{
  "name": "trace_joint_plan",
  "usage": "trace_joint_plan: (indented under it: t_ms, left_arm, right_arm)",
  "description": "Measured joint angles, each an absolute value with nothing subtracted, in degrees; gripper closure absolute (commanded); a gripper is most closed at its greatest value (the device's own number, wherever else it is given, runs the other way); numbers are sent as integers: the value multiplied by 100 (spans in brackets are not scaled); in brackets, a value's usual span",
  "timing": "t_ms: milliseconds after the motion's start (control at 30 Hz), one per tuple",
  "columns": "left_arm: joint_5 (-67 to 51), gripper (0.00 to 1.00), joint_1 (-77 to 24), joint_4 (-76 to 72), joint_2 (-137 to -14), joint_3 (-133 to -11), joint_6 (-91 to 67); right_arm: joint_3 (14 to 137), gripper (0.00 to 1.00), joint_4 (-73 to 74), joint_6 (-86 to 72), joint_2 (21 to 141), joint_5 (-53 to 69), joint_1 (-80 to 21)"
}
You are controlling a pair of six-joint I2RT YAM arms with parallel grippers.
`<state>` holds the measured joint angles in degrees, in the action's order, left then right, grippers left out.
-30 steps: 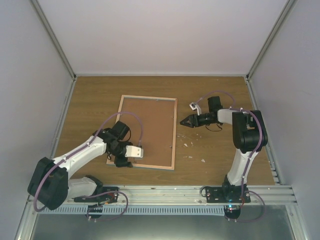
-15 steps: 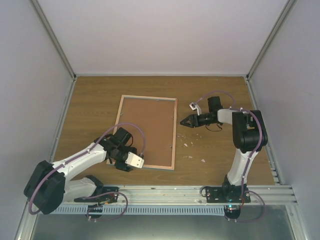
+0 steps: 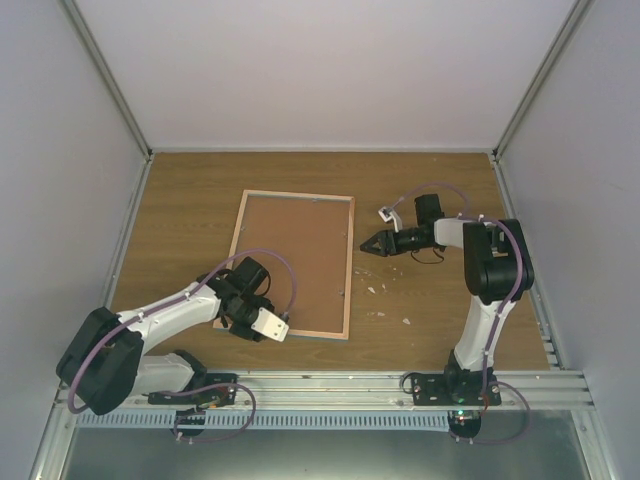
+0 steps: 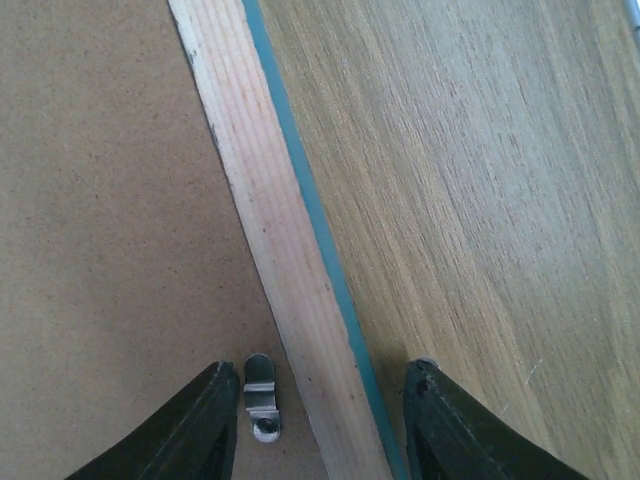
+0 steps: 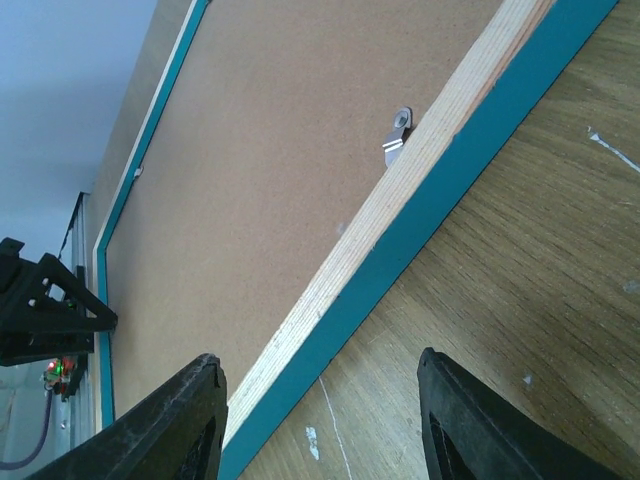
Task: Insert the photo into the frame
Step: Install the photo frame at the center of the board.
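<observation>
The frame (image 3: 296, 262) lies face down on the table, brown board up, with a light wood edge and a teal rim. The photo is not in view. My left gripper (image 3: 230, 322) is open at the frame's near left corner. In the left wrist view (image 4: 320, 420) it straddles the wood edge (image 4: 262, 200), one finger over the board beside a metal clip (image 4: 260, 398), the other over the table. My right gripper (image 3: 368, 243) is open and empty just right of the frame's right edge. It shows in the right wrist view (image 5: 320, 420) over the teal rim (image 5: 420, 225).
Small white flecks (image 3: 380, 290) lie on the wooden table right of the frame. Another metal clip (image 5: 398, 135) sits on the board near the right edge. Grey enclosure walls stand on three sides, and a metal rail (image 3: 330, 380) runs along the near edge.
My left wrist has swung and shifted slightly toward the near edge at the frame's near left corner. The right arm and the frame have not moved.
</observation>
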<state>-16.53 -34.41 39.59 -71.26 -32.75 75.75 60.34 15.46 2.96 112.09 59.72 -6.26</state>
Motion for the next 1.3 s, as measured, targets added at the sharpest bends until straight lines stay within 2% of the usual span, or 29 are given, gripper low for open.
trace_joint_plan:
  t_ms: [433, 500, 600, 867, 1100, 1300]
  left_arm:
    - [-1546, 77, -3603, 4016, -7113, -3282, 7773]
    - [-1551, 77, -3607, 4032, -7107, -3284, 7752]
    - [-1535, 70, -3607, 4021, -7102, -3291, 7679]
    - [-1588, 34, -3629, 4018, -7192, -3684, 7244]
    - [-2128, 30, -3667, 3874, -7653, -4941, 6292]
    - [-2224, 25, -4101, 3610, -8715, -6055, 6296]
  right_arm:
    - [6049, 46, 1575, 301, 11262, 5972, -626]
    - [6055, 46, 1584, 301, 11264, 5972, -626]
    - [6077, 46, 1592, 303, 11281, 5975, -626]
    - [6084, 46, 1601, 316, 11303, 5992, -624]
    - [6084, 49, 1594, 314, 11303, 6014, -609]
    - [6084, 60, 1514, 246, 11369, 6058, -607]
